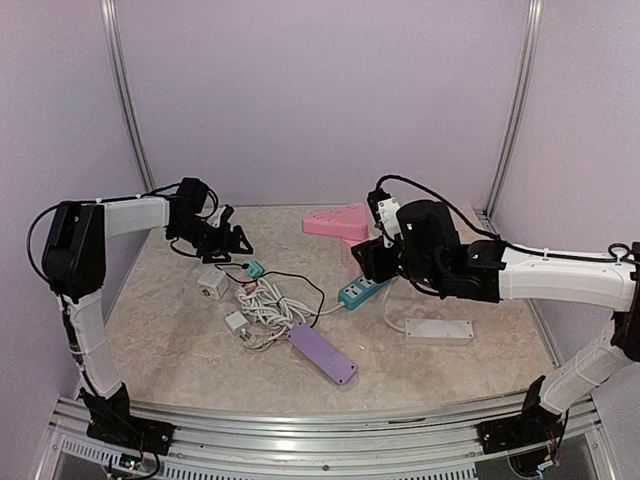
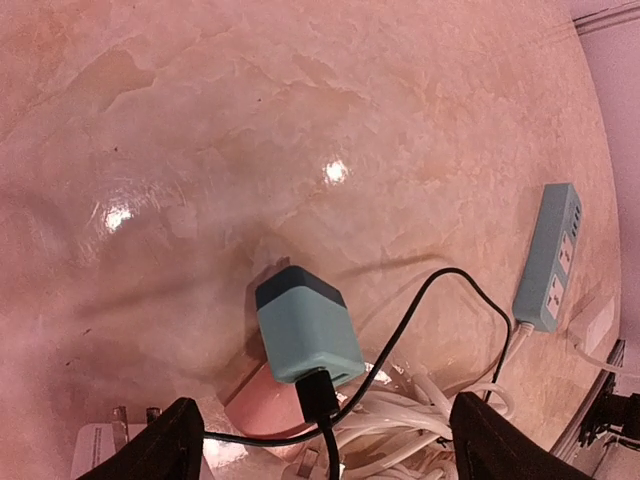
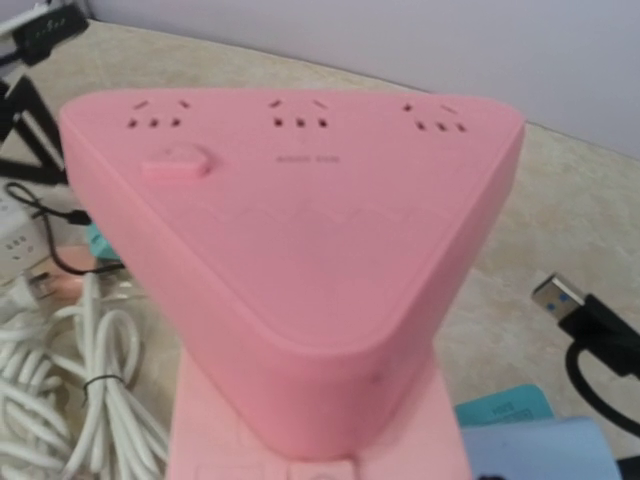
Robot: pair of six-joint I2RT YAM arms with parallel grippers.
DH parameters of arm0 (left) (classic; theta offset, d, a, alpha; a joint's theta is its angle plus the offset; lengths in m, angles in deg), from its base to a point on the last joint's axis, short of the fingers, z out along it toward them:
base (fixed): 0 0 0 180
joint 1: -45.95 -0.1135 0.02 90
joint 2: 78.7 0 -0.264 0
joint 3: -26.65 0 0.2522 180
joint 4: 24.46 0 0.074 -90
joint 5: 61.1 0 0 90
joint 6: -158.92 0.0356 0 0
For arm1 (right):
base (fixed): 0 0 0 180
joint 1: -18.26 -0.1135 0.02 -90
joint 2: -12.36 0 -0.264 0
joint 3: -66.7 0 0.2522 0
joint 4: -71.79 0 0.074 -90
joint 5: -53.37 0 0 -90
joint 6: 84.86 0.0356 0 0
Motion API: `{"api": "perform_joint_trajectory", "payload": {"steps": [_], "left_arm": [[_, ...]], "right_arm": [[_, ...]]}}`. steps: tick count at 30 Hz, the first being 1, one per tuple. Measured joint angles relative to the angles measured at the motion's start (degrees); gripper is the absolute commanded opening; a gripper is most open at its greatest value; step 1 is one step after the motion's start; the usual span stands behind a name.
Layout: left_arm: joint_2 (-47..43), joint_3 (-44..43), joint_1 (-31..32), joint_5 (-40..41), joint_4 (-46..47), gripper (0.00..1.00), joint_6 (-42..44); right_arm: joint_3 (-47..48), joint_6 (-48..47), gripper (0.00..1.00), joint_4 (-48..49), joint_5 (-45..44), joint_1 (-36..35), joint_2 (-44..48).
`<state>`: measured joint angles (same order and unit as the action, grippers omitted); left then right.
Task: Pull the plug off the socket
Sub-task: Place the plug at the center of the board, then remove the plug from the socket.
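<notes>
plainly, the teal plug [image 2: 305,330] is seen lying on the table [image 1: 180,330], black cable [image 2: 447,270] attached, at 5 o'clock from the left gripper [image 1: 236,243], whose fingers [image 2: 170,445] are spread wide and hold nothing. the pink socket [image 3: 300,250] is found well apart at 2 o'clock. the finger state of the right gripper [image 1: 365,258] cannot be told.

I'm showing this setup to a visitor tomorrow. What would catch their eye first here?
The pink triangular power strip fills the right wrist view and is held up in the air by the right gripper. Next, a teal charger cube with a black cable plugged in sits between the left arm's open fingers, beside a tangle of white cords.
</notes>
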<state>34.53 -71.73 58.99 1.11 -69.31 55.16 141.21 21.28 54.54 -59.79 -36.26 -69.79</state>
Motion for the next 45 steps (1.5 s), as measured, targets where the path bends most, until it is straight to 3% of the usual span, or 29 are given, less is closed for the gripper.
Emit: {"api": "perform_joint_trajectory", "payload": {"steps": [4, 10, 15, 21, 32, 45], "left_arm": [[-5.75, 2.05, -0.52, 1.57, 1.33, 0.97, 0.11], [-16.28, 4.74, -1.95, -0.90, 5.16, 0.99, -0.48], [-22.16, 6.40, -1.29, -10.75, 9.73, 0.99, -2.47], [-24.46, 7.52, 3.89, -25.11, 15.41, 0.99, -4.50], [-24.57, 10.05, 7.52, -43.15, 22.88, 0.99, -9.70], [-23.47, 10.19, 8.28, -48.37, 24.57, 0.77, -12.79]], "right_arm": [[-2.78, -2.45, 0.00, 3.26, 2.38, -0.02, 1.88], [-6.25, -7.89, 0.00, 8.31, 4.39, -1.01, 3.93], [-10.12, -13.84, 0.00, 14.86, 5.14, -4.28, 5.16], [-11.15, -19.85, 0.00, 20.70, 5.38, -8.20, 5.11], [-11.04, -22.38, 0.00, 27.41, 9.97, -9.07, 3.98], [-11.04, -23.12, 0.00, 27.50, 12.59, -9.07, 2.95]]}}
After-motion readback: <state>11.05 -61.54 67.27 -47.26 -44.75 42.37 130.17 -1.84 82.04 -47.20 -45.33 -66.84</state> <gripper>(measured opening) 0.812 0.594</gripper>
